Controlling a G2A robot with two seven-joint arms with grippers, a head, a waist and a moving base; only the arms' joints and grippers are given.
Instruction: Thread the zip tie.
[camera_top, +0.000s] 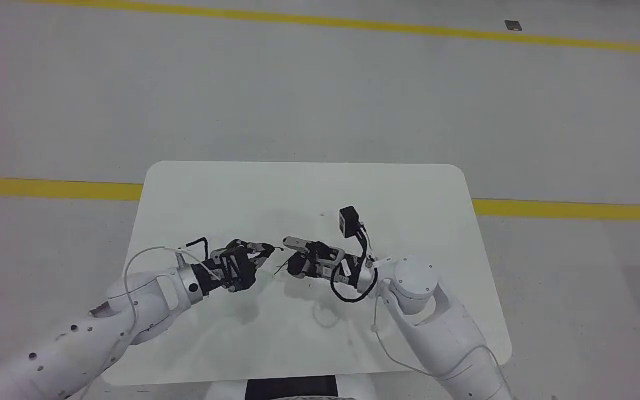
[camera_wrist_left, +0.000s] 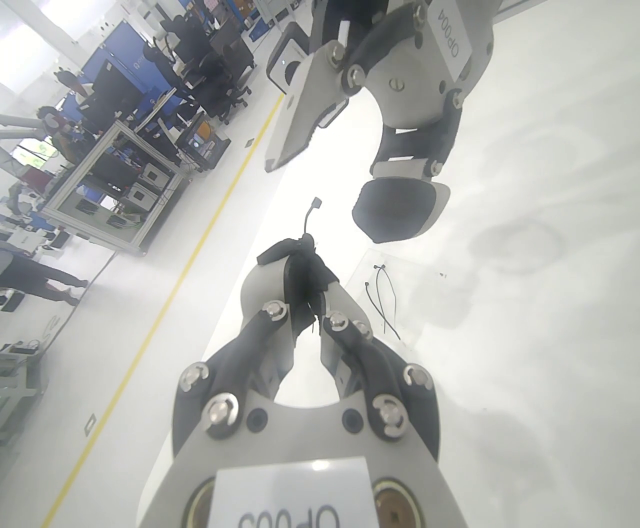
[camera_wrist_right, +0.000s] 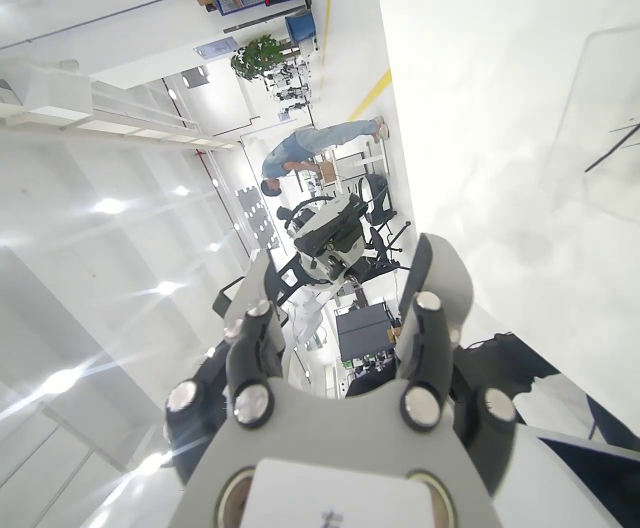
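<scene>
Nearest the robot, over the near middle of the white rounded table (camera_top: 420, 200), the left gripper (camera_wrist_left: 300, 260) is clamped on the thin black plastic zip tie (camera_wrist_left: 310, 220). It holds the tie low on the strap, so a short length stands out beyond the pads and ends in the small square head. Just to its right, facing it and apart from it, the right gripper (camera_wrist_left: 334, 186) hangs with its fingers spread and nothing between them.

The tie is likely very light, springy and slick. It bends along its length but is stiff enough to hold its line over a short free span. A hold close to the working end should keep that end from wobbling. The head is probably best pinched across its flat sides, leaving the slot clear.

The left wrist view shows the head end and the open right fingers together. It also shows spare black zip ties (camera_wrist_left: 382, 295) lying on a clear sheet (camera_wrist_left: 400, 265) on the table beyond. The top view gives the two arms' layout, but the tie there is too fine to make out. The right wrist view confirms the parted fingers.
</scene>
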